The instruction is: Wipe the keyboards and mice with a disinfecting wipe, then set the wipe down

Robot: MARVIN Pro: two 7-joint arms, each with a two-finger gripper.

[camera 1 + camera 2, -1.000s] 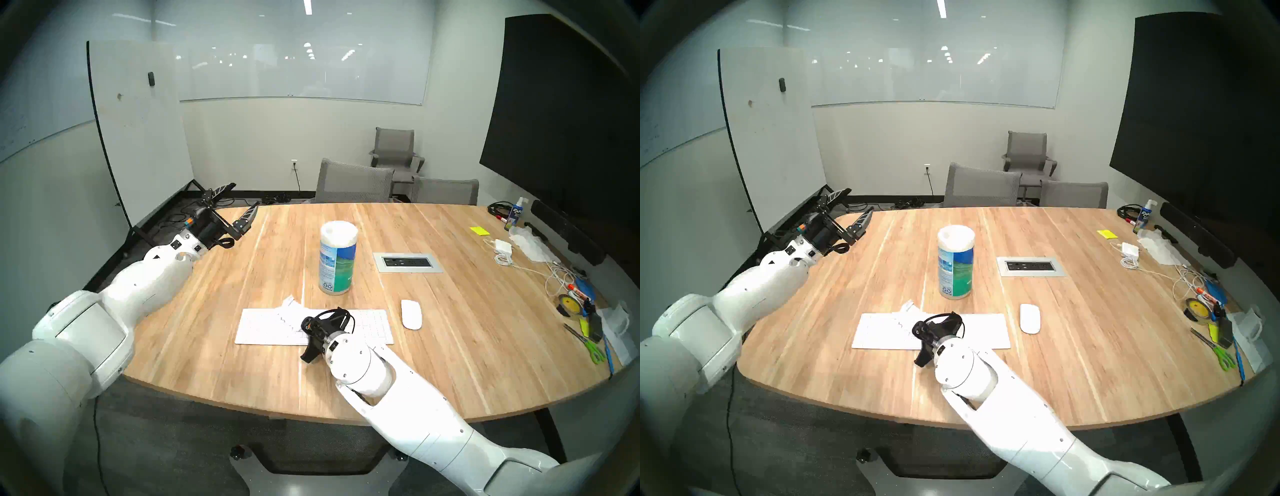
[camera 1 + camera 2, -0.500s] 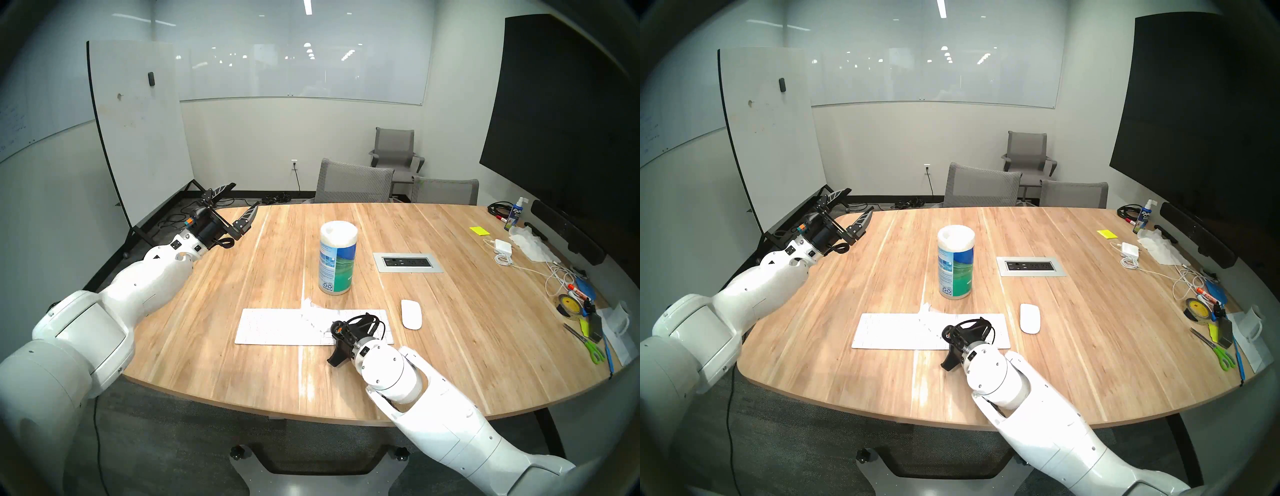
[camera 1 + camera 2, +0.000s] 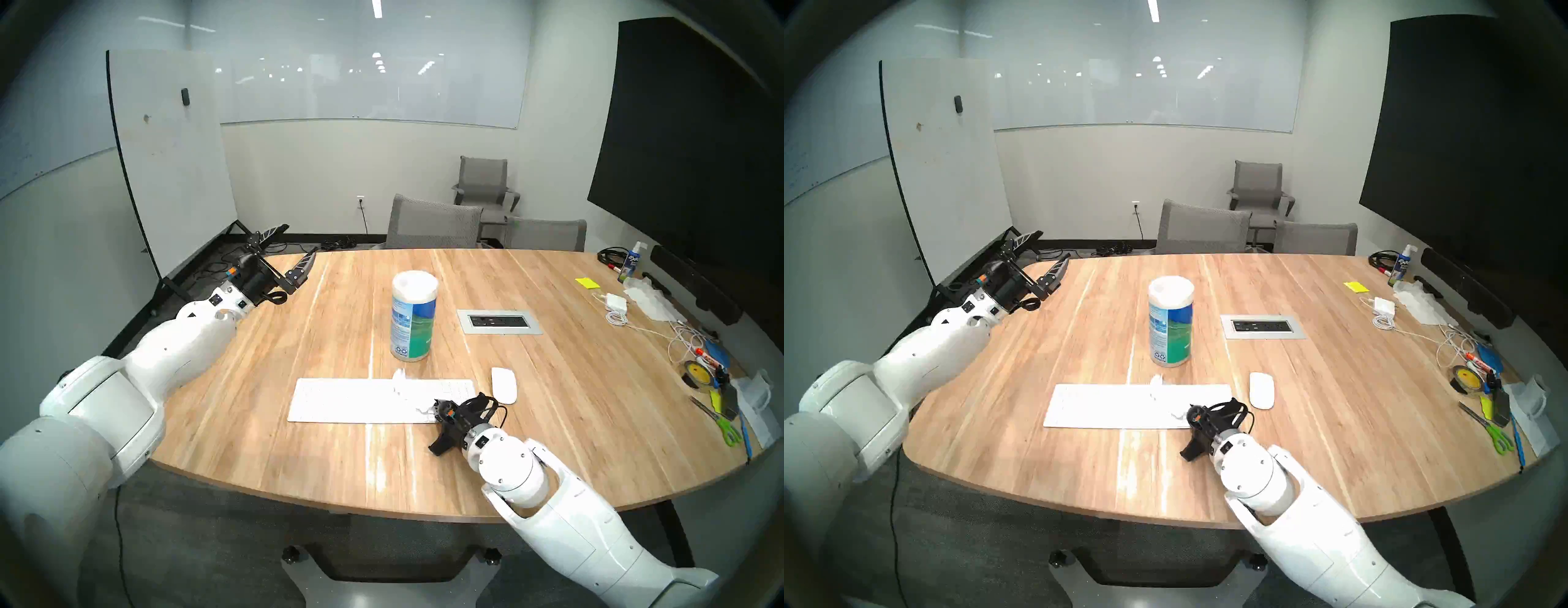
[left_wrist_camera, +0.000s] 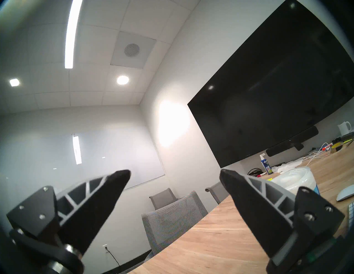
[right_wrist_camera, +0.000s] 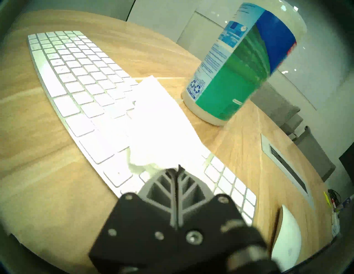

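A flat white keyboard [image 3: 348, 401] [image 3: 1106, 405] lies on the wooden table near its front. A white oval mouse [image 3: 504, 385] [image 3: 1262, 390] sits just right of it. My right gripper [image 3: 437, 409] [image 5: 177, 168] is shut on the corner of a white wipe [image 3: 407, 390] [image 5: 162, 130]. The wipe trails to the left over the keyboard's right part, over the keys [image 5: 76, 76]. The gripper is low over the keyboard's front right corner. My left gripper [image 3: 301, 238] [image 4: 174, 172] is open and empty, raised at the table's far left edge.
A blue-green wipes canister [image 3: 413, 316] [image 5: 243, 63] stands just behind the keyboard. An outlet panel [image 3: 499, 321] is set in the table. A power adapter with cable [image 3: 616, 302], tissues [image 3: 649, 299], tape and scissors [image 3: 727, 431] crowd the right edge. Chairs [image 3: 432, 223] stand behind.
My right gripper has slid to the right along the keyboard, from its middle to its right end, dragging the wipe with it. The left arm has not moved.
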